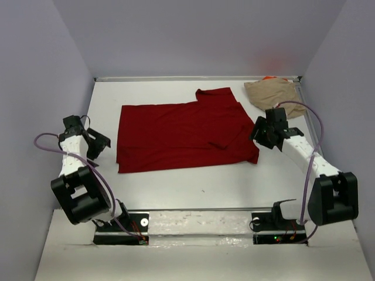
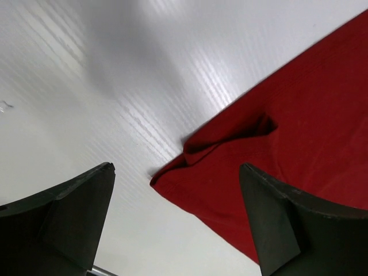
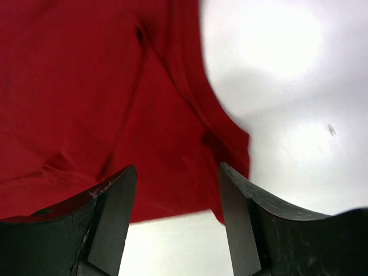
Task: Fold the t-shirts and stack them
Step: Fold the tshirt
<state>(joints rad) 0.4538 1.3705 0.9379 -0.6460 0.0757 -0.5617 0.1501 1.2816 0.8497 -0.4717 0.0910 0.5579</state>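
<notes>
Mid table (image 1: pixel 193 187): dark red t-shirt (image 1: pixel 184 136) lies flat, long side running left to right, one sleeve poking toward the far edge. Far right corner: tan t-shirt (image 1: pixel 272 93), crumpled, with a sliver of orange fabric (image 1: pixel 269 78) just behind it at the far edge. Just off the red shirt's left edge, the left tool (image 1: pixel 99 145) has its jaws wide and holds nothing. Its wrist view shows a shirt corner with a small fold lying on the table below the gap. At the shirt's right edge, the right tool (image 1: pixel 259 134) has its jaws apart and empty, with red cloth flat beneath them.
</notes>
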